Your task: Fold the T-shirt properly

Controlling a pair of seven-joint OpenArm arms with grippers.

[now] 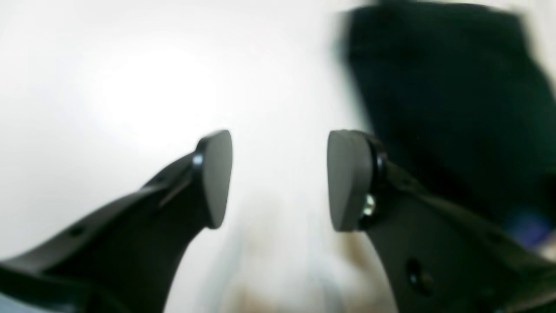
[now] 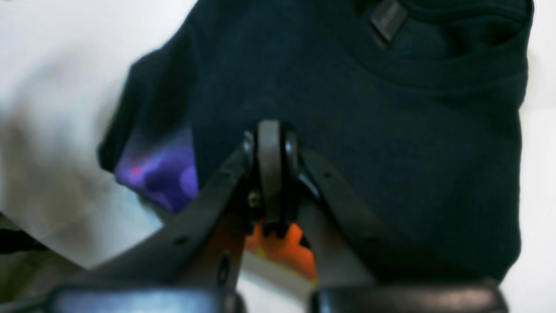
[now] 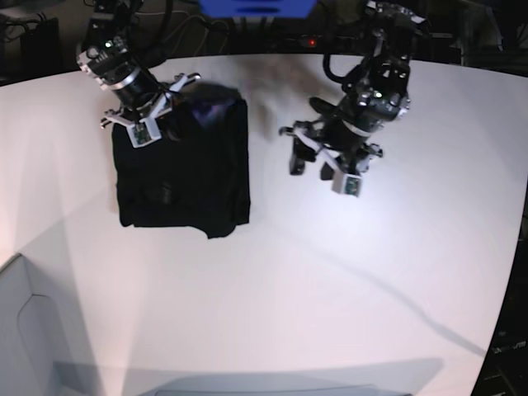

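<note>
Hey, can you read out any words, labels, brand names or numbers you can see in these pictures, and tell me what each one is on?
No text can be read in any view.
Neck tag inside the T-shirt collar: too blurred to read.
Purple and orange print on the T-shirt: colour only, no letters visible.

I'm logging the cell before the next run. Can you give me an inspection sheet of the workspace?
Surface: white table, bare apart from the shirt.
Job's things: black T-shirt folded into a compact block on the table; purple and orange print shows at one edge.
Clutter: nothing seen.
Grippers: left gripper jaws open, empty, above bare table beside the shirt; right gripper jaws shut, over the shirt; whether it pinches cloth cannot be told.
Cables: dark wires behind the table's far edge.
Surroundings: dark background, blue object at the back.
</note>
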